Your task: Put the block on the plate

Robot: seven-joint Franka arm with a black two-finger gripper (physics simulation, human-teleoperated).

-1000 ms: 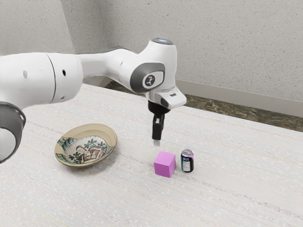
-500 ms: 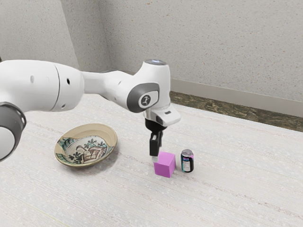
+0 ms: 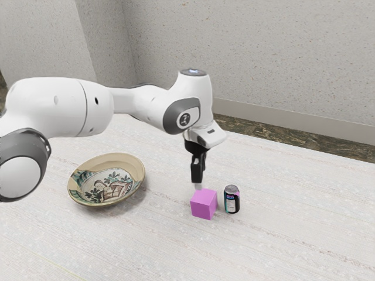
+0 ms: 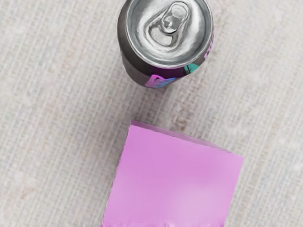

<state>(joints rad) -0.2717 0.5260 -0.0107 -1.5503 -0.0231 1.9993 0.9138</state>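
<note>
Your gripper (image 3: 198, 184) hangs just above the pink block (image 3: 203, 204); you cannot tell here whether it is spread or closed. Your block sits on the table (image 3: 287, 240), just beside 1 soda can (image 3: 232, 200), well apart from the painted plate (image 3: 111, 182).

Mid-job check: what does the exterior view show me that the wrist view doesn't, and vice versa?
Exterior view: the patterned plate, empty; the arm; the tool above the block; the wall behind.
Wrist view: the pull tab, seen from above.
Both: the block, the upright can beside it and the pale tabletop.
</note>
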